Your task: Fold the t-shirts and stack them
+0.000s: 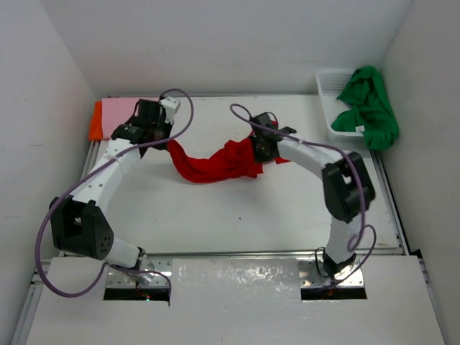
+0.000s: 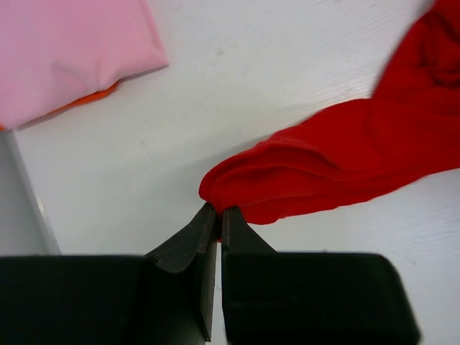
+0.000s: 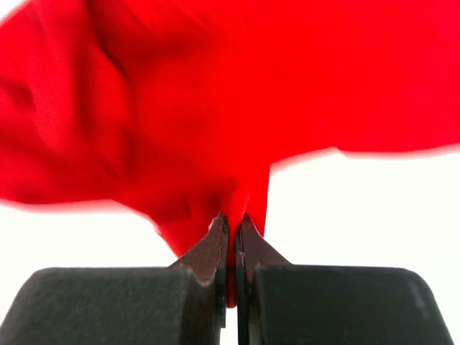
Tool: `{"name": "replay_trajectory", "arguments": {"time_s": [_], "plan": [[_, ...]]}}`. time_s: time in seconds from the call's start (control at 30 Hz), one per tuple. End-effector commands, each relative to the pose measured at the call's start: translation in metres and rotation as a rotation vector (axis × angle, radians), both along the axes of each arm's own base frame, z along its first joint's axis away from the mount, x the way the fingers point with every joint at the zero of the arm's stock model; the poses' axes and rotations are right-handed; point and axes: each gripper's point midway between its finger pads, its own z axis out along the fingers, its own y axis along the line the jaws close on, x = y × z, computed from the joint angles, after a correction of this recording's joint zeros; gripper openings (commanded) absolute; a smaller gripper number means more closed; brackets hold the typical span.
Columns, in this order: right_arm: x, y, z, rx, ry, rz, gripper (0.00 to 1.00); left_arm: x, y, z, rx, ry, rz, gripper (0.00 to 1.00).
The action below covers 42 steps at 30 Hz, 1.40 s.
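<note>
Mid-frame, the red t-shirt (image 1: 208, 167) stretches over the worktop (image 1: 215, 215) between both arms — left gripper (image 2: 219, 210) pinching one bunched end, right gripper (image 3: 231, 218) clenched on the other.

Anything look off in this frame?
The green t-shirt hangs crumpled over the rim of the white basket, partly outside. The red t-shirt is a bunched rope between the left gripper and right gripper, not flat.

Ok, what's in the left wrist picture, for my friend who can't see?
The left gripper pinches one end of a bunched red t-shirt over a white table. A folded pink t-shirt lies on an orange t-shirt.
</note>
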Motion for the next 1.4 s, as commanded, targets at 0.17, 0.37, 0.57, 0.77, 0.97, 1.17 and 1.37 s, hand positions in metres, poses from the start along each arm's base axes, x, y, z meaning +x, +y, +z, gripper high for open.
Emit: {"name": "replay_trajectory", "arguments": {"time_s": [0.17, 0.37, 0.57, 0.77, 0.97, 1.17, 1.37], "plan": [[-0.118, -0.106, 0.036, 0.101, -0.049, -0.125, 0.0, -0.044, 0.074, -0.029, 0.05, 0.147, 0.062, 0.0], [-0.101, -0.095, 0.03, 0.217, -0.032, -0.144, 0.0, -0.014, 0.041, -0.043, -0.174, 0.154, 0.011, 0.0], [0.168, -0.117, 0.315, 0.47, -0.564, -0.169, 0.0, 0.182, 0.045, 0.187, -0.272, -0.37, 0.053, 0.0], [0.162, -0.187, 0.467, 0.799, -1.079, -0.369, 0.0, 0.139, 0.052, 0.358, -0.294, -0.986, 0.008, 0.0], [0.128, -0.184, 0.469, 0.681, -1.093, -0.297, 0.0, 0.13, 0.031, 0.323, -0.35, -0.838, -0.075, 0.0], [0.09, -0.183, 0.387, 0.591, -0.971, -0.292, 0.0, 0.102, 0.026, 0.255, -0.308, -0.682, -0.11, 0.0], [0.005, -0.175, 0.266, 0.556, -0.808, -0.309, 0.0, 0.049, 0.043, 0.142, -0.177, -0.405, -0.078, 0.0]]}}
